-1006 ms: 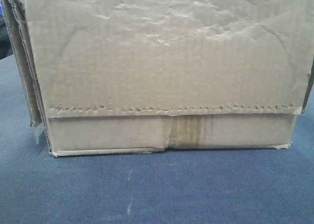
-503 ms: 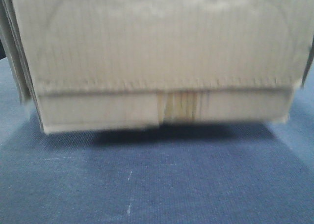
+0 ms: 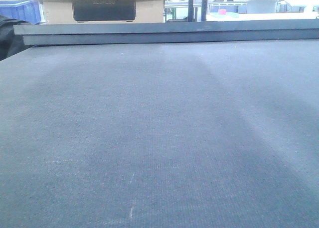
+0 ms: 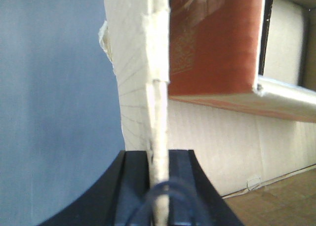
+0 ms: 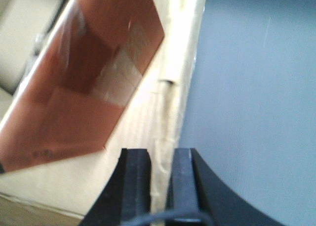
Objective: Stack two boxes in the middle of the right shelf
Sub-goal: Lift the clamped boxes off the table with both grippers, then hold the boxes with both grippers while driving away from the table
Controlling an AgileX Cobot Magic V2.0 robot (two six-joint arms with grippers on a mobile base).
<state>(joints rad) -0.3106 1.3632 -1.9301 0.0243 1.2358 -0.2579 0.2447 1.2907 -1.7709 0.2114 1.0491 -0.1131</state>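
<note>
Left wrist view, left fingers (image 4: 134, 186) clamped on box (image 4: 133, 63) wall, right fingers (image 5: 134, 181) clamped on box wall

We show the tabletop (image 3: 159, 138), a blue-grey, finely woven mat spanning the front view; a dark grey edge strip (image 3: 169, 32) bounds its far side, faint pale scratches (image 3: 131, 212) mark its foreground.
</note>
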